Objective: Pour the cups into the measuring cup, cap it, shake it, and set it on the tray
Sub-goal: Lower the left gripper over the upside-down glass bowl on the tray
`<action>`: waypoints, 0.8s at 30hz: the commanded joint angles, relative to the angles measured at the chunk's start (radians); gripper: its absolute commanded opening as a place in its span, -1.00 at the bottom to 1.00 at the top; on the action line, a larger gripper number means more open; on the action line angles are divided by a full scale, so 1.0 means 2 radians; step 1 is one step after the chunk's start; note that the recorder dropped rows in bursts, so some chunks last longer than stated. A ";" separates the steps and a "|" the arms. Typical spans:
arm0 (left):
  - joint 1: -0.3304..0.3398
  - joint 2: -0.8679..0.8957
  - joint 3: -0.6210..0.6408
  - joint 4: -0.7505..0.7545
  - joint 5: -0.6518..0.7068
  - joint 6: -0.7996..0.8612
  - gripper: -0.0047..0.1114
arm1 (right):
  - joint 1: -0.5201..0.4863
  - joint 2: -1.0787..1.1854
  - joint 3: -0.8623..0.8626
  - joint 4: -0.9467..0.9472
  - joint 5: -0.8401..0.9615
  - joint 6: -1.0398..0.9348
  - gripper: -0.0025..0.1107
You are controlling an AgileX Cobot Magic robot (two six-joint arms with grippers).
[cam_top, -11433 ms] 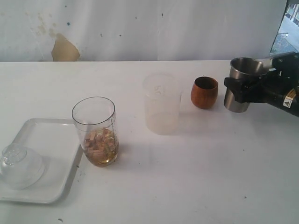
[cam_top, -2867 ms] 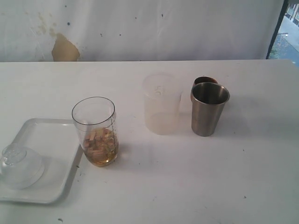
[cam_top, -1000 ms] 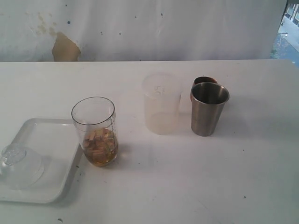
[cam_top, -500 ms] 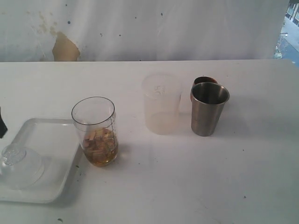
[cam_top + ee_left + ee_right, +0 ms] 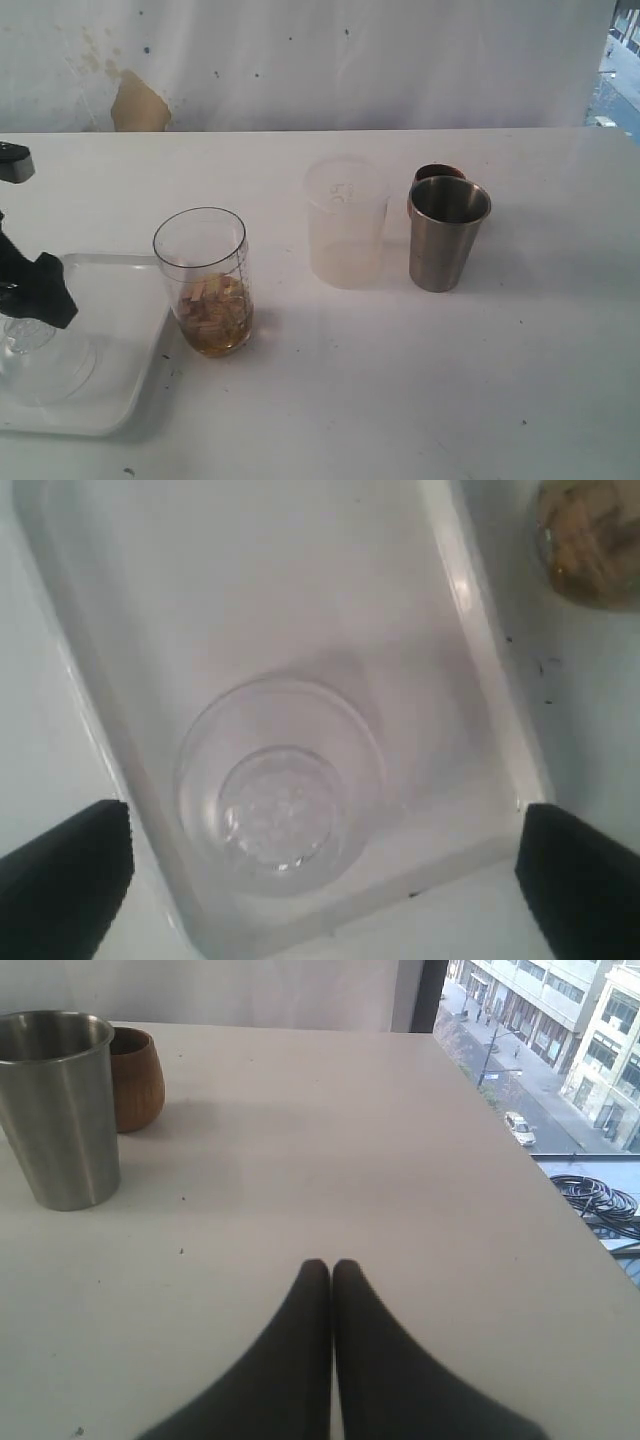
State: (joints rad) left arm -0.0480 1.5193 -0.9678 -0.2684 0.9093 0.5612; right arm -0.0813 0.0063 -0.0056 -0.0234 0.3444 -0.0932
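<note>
The measuring cup [image 5: 201, 282], clear with brownish pieces at its bottom, stands just right of the tray [image 5: 120, 385]. A clear domed lid [image 5: 40, 362] lies on the tray. My left gripper [image 5: 30, 300] hovers over that lid, open, its fingers [image 5: 62, 880] wide on either side of the lid [image 5: 280, 805] and touching nothing. The frosted tumbler [image 5: 345, 225] stands mid-table, the steel cup [image 5: 448, 235] to its right, and the wooden cup [image 5: 437, 173] is mostly hidden behind the steel one. My right gripper [image 5: 331, 1265] is shut and empty over bare table, away from the steel cup [image 5: 60, 1110].
The tray's raised rim [image 5: 482, 670] runs between the lid and the measuring cup [image 5: 590, 540]. In the right wrist view the table's edge [image 5: 520, 1150] lies close by, with a window and street beyond.
My left arm has come into the exterior view from the left and now hangs over the tray and lid. The steel cup, earlier held in my right gripper, now stands on the table; the other cups and measuring cup have not moved.
</note>
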 commanded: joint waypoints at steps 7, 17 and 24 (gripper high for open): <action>-0.028 0.019 0.000 0.056 -0.020 -0.046 0.51 | -0.004 -0.003 0.003 -0.001 -0.002 0.000 -0.96; -0.028 0.021 0.012 0.052 0.000 -0.055 -0.10 | -0.004 -0.003 0.003 -0.001 -0.002 0.000 -0.96; -0.028 0.021 0.050 0.056 -0.071 -0.033 -0.10 | -0.004 -0.003 0.003 -0.001 -0.002 0.000 -0.96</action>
State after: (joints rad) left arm -0.0987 1.5473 -0.8963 -0.1536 0.8240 0.4863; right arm -0.0813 0.0063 -0.0056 -0.0234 0.3444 -0.0932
